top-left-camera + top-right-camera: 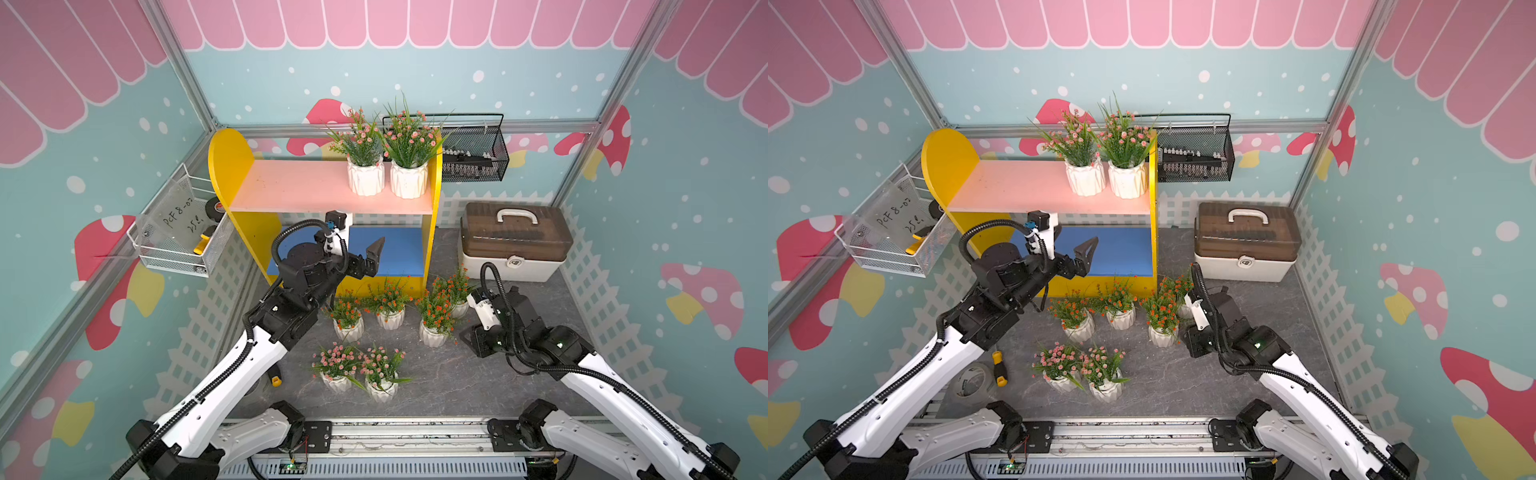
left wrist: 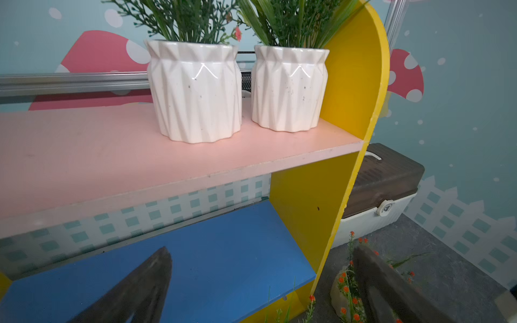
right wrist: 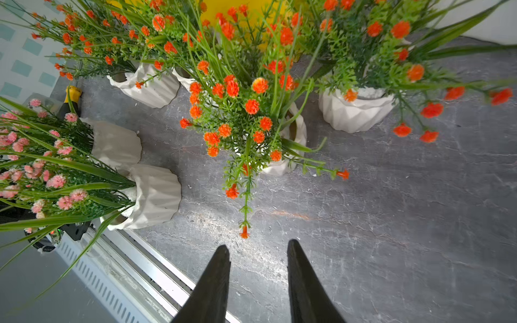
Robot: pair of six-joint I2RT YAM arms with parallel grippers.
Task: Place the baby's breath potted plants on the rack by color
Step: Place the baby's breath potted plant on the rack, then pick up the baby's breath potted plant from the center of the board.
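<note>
The left gripper (image 2: 263, 248) stands wide open and empty before the blue lower board (image 2: 209, 251) of the rack (image 1: 232, 166). The right gripper (image 3: 258, 244) has its fingers partly apart with nothing between them. It hangs over bare grey tabletop (image 3: 391, 223), just short of the orange-red plants (image 1: 348, 322) (image 1: 390, 307) (image 1: 434, 320) (image 1: 457, 291). All four stand on the tabletop along the rack's front.

Two pink plants (image 1: 336, 370) (image 1: 382, 376) sit near the tabletop's front edge. Two more pink plants (image 1: 365, 166) (image 1: 409, 168) stand side by side on the pink upper board (image 1: 291, 187), at its end against a yellow side panel.

Handwriting on a clear sheet (image 1: 183, 214) in the white wire basket (image 1: 174, 257) reads roughly "PCF 8-02"; the line beneath is illegible.
</note>
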